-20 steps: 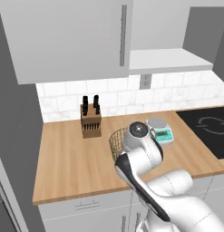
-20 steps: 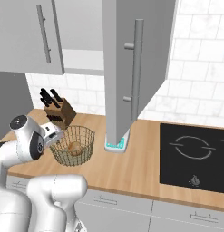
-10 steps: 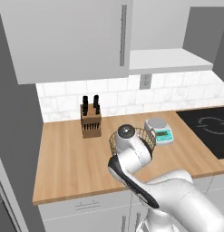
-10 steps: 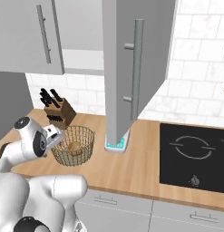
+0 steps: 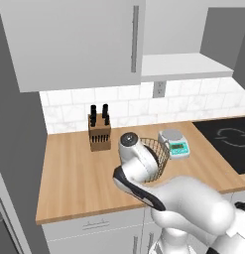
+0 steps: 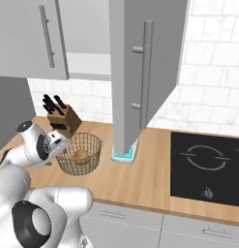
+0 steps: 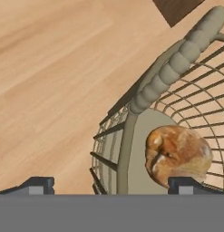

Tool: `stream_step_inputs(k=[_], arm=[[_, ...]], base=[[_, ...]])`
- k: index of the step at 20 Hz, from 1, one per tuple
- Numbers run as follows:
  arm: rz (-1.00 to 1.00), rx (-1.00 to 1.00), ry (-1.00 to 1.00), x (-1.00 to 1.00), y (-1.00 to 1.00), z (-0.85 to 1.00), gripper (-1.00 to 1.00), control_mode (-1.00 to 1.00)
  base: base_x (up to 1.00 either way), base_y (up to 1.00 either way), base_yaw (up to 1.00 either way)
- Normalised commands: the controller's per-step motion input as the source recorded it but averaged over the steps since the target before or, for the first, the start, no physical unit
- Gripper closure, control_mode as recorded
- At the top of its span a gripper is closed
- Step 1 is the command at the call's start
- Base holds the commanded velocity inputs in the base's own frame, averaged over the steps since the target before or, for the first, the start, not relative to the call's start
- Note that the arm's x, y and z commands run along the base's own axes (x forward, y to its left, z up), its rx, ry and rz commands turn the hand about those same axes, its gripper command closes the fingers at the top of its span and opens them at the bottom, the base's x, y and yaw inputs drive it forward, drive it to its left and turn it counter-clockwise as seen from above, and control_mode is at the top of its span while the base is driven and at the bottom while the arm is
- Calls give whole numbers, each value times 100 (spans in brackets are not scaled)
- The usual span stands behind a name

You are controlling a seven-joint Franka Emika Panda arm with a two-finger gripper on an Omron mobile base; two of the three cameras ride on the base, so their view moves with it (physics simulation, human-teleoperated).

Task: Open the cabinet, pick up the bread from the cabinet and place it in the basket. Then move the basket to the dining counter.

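The brassy wire basket [image 6: 81, 154] stands on the wood worktop beside the knife block, with the golden-brown bread [image 6: 82, 156] lying on its pale bottom [image 7: 145, 136]. My gripper [image 7: 112, 183] is open and straddles the basket's rim [image 7: 177, 63]. One fingertip [image 7: 38, 183] is outside the wall and the other [image 7: 186, 183] is inside, next to the bread [image 7: 177, 154]. In the left base view my white hand covers the left side of the basket [image 5: 158, 151]. The cabinet door [image 6: 140, 72] stands swung open over its white shelf [image 5: 178, 64]. The dining counter is out of view.
A knife block [image 5: 99, 131] stands left of the basket at the tiled wall. A small scale [image 5: 174, 141] sits to its right, under the open door's edge. A black hob [image 6: 208, 164] lies further right. A shut wall cabinet [image 5: 79, 39] hangs above.
My hand has shifted a little leftward in the left base view, over the basket's near rim. The bread and basket have been nudged slightly right and back, and the jaws have stayed open.
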Motion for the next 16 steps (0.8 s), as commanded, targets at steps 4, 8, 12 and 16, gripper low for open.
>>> stream_step_inputs(k=[4, 8, 12, 16], arm=[[0, 0, 11, 0, -36, -32, 100, -100], [0, -1, 5, -3, -5, -12, 100, -100], [0, 0, 4, -9, 0, 17, 100, -100], [0, 0, 0, -60, 0, 98, 100, -100]], base=[[0, 0, 0], [0, 0, 0], [0, 0, 0], [0, 0, 0]])
